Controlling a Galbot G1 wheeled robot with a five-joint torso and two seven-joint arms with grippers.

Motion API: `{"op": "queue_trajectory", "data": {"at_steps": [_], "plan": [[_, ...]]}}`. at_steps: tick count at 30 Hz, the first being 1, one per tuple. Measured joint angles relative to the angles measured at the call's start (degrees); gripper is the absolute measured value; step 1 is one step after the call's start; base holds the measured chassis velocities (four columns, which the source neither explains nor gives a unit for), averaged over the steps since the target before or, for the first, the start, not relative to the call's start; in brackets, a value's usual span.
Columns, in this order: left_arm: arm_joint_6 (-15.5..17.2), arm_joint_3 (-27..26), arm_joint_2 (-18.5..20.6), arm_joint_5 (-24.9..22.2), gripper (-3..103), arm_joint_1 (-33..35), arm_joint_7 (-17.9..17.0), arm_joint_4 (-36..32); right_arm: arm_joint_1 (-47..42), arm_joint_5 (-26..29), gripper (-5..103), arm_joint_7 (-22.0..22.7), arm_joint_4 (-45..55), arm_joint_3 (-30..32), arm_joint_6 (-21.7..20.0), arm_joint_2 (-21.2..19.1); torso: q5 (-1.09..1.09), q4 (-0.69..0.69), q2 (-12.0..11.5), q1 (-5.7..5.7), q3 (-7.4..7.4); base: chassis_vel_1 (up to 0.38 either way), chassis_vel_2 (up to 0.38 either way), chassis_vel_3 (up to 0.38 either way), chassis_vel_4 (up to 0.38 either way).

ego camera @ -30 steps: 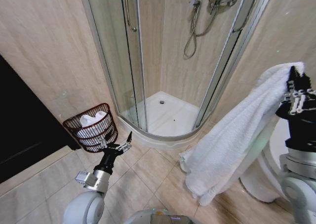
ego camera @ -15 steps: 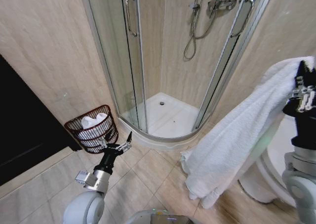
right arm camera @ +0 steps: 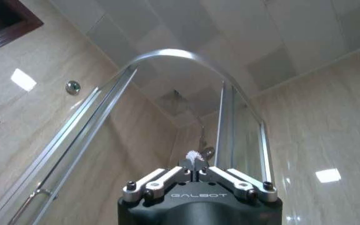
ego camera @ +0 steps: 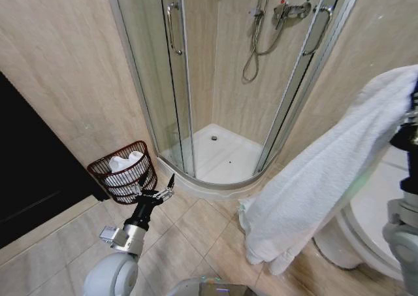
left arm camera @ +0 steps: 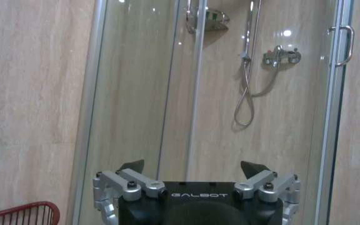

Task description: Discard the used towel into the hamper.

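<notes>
Currently the right gripper (right arm camera: 198, 172) is raised at the robot's right, its fingers pinched together on a tuft of the white towel (ego camera: 320, 185), as the right wrist view shows. The towel hangs from that grip in a long drape, its lower end bunched near the tiled floor (ego camera: 196, 227) in front of the shower enclosure (ego camera: 222, 80). The hamper (ego camera: 124, 172), a dark red-brown wire basket, stands against the wall at the robot's left, just beside the shower's glass door, and already holds white cloth. The left gripper (ego camera: 155, 193) is low at the left, near the hamper, fingers spread wide and empty.

The step in hand appears to be lifting the towel up at the right, before it goes into the hamper. To perform this and the drop well:

1. Keep the pinch firm; only a small bite of fabric is held, so a jerk could free it.
2. Lift or gather the drape so the trailing end clears the floor and the hamper rim.
3. Centre the towel above the opening before releasing, since the basket is small relative to the cloth.
4. Keep the left arm out of the drop path.
</notes>
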Motion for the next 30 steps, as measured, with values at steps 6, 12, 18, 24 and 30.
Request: {"op": "queue_trajectory", "data": {"at_steps": [6,12,18,24,30], "plan": [[0.0,0.0,0.0,0.0,100,0.0,0.0,0.0,1.28,0.08,2,0.88,0.0,-0.83,-0.97,-0.91,0.0,0.01,1.47,0.53,0.93,0.0,0.0,0.0,0.0],[0.0,0.0,0.0,0.0,100,0.0,0.0,0.0,1.17,0.11,2,0.96,0.0,0.04,-1.15,-0.78,0.0,0.0,2.68,1.01,1.65,0.0,0.0,0.0,0.0],[0.0,0.0,0.0,0.0,100,0.0,0.0,0.0,0.53,0.75,2,1.15,0.0,2.14,-1.66,-1.35,-0.01,0.0,4.14,1.53,2.61,0.0,0.0,0.0,0.0],[0.0,0.0,0.0,0.0,100,0.0,0.0,0.0,-0.31,0.64,2,1.15,0.0,2.32,-1.62,-0.67,0.0,0.01,5.55,2.12,3.43,0.0,0.0,0.0,0.0],[0.0,0.0,0.0,0.0,100,0.0,0.0,0.0,-0.38,1.58,2,1.2,0.0,3.44,-1.26,-0.96,0.0,0.01,7.15,2.72,4.42,0.0,0.0,0.0,0.0]]}}
